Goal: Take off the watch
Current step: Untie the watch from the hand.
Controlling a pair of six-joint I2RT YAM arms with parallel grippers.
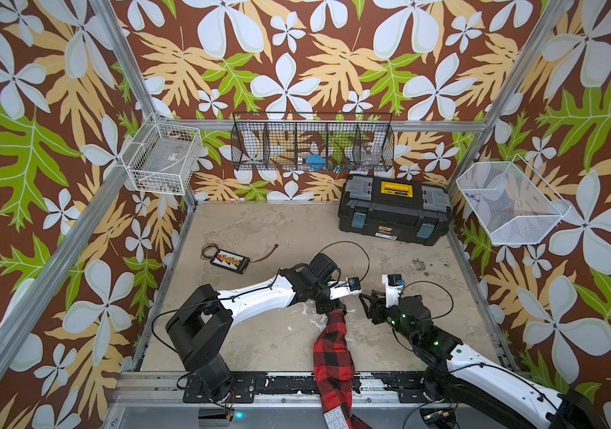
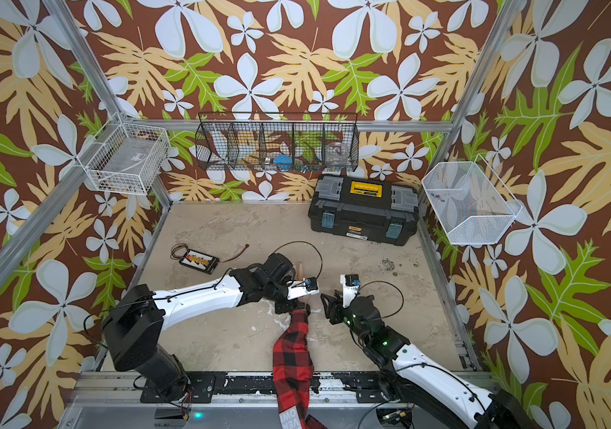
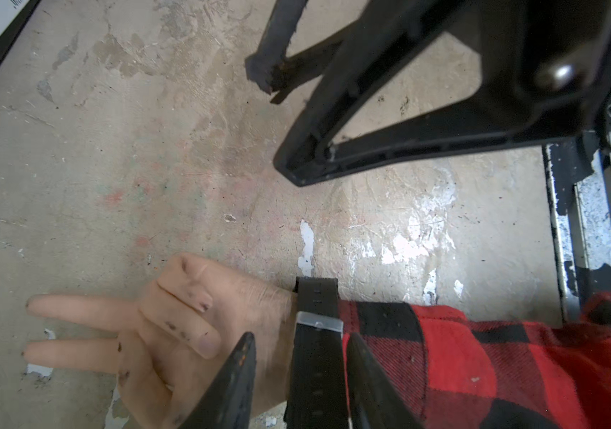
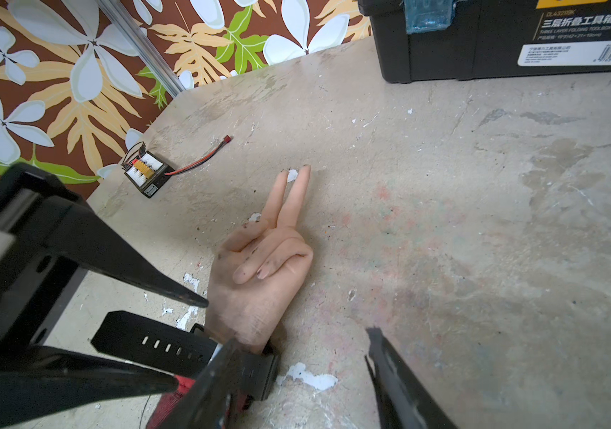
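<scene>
Two pincers near one strap. I read the left gripper [image 3: 300, 336] as half-open, straddling the watch [image 3: 315, 371] strap on the wrist of the mannequin hand [image 3: 192, 334], one finger [image 3: 239, 371] clear of it. Right gripper [image 1: 367, 306] wide, empty; watch at its 9 o'clock. Strap axis 3-to-9. Left is nearer, I judge.

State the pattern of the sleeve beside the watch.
The sleeve is red-and-black check, clearest in the left wrist view.

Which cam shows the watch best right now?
Left wrist: the watch strap sits sharp and close between the left gripper fingers. Right wrist shows its holed tail, partly hidden. In both top views the left arm hides it.
</scene>
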